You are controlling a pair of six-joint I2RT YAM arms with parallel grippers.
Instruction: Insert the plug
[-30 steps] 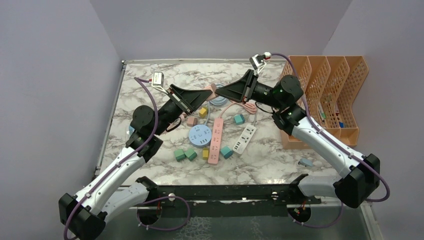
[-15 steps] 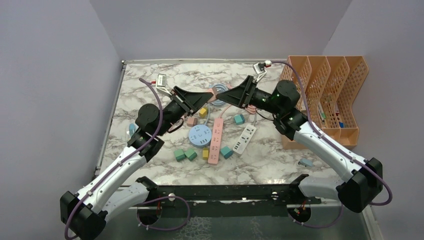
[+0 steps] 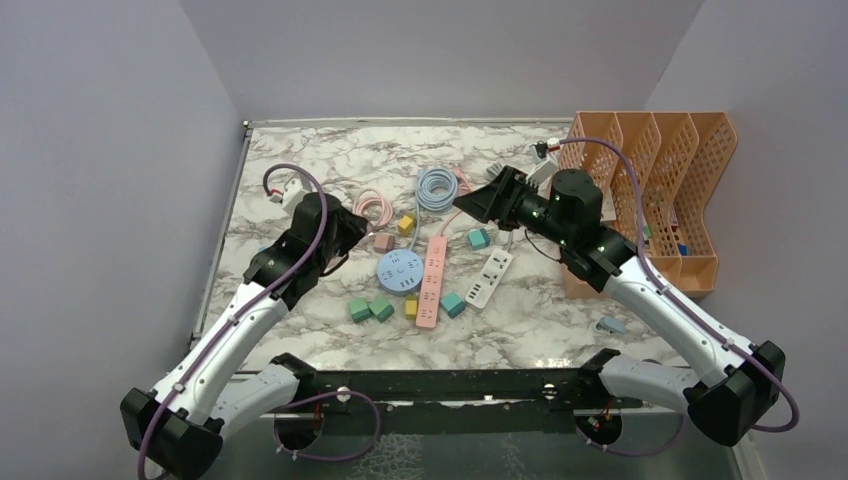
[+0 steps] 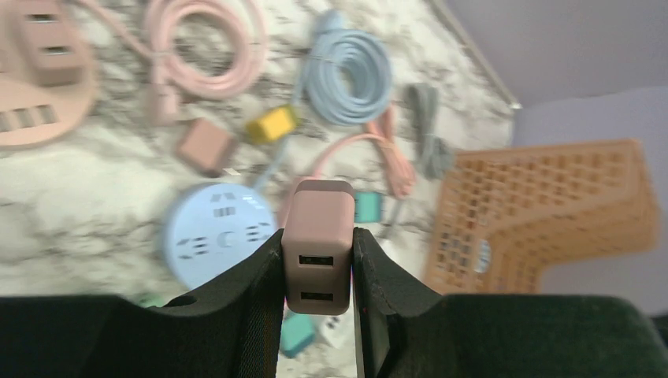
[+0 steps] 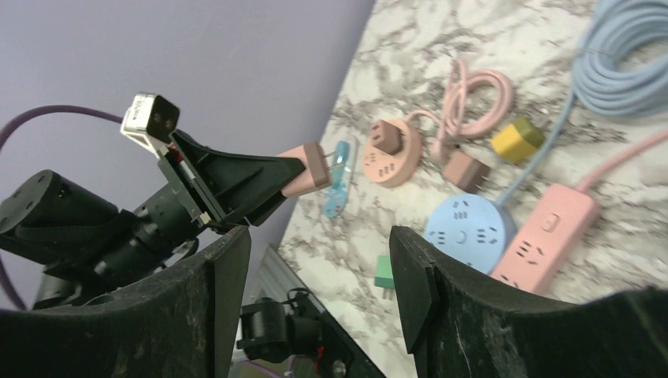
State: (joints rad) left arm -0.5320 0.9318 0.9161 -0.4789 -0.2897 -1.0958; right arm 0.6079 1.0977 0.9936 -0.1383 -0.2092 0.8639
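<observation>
Two tools in view, one loaded.

1. Left tool (image 4: 317,250): clamped on the pink plug (image 4: 317,209). Fingers (image 4: 256,291) press both flat sides, no gap seen. Plug's rear face w/ two USB slots looks back at the wrist cam. Right wrist cam shows two prongs projecting fwd, past the tips.

2. Plug pos.: carried clear above the tabletop (image 3: 300,150), not touching any socket.

3. Items relative to left tool (wrist view soft, fine detail not readable):
- Under and just ahead of the tips: blue round strip (image 4: 213,236).
- Further ahead: brownish-pink cube (image 4: 206,146) and yellow cube (image 4: 272,124), close together but apart.
- Beyond those: pink coiled cable (image 4: 209,47) and blue coiled cable (image 4: 346,75), side by side.
- Ahead-left: pink round socket (image 4: 39,102) w/ an adapter seated in it.
- Ahead-right: orange file rack (image 4: 543,205). Teal cube (image 4: 366,206) lies btwn rack and plug in frame.

4. Right tool (image 5: 319,236): spread wide, nothing btwn the fingers. Raised off the tabletop and aimed toward the left tool, which shows beyond its tips w/ the plug.

5. Items relative to right tool:
- Below its right-hand finger in frame: long pink strip (image 5: 551,236), next to the blue round strip.
- Under the arm behind the tool, per top cam: white strip (image 3: 490,277), beside the pink strip, not touching.
</observation>
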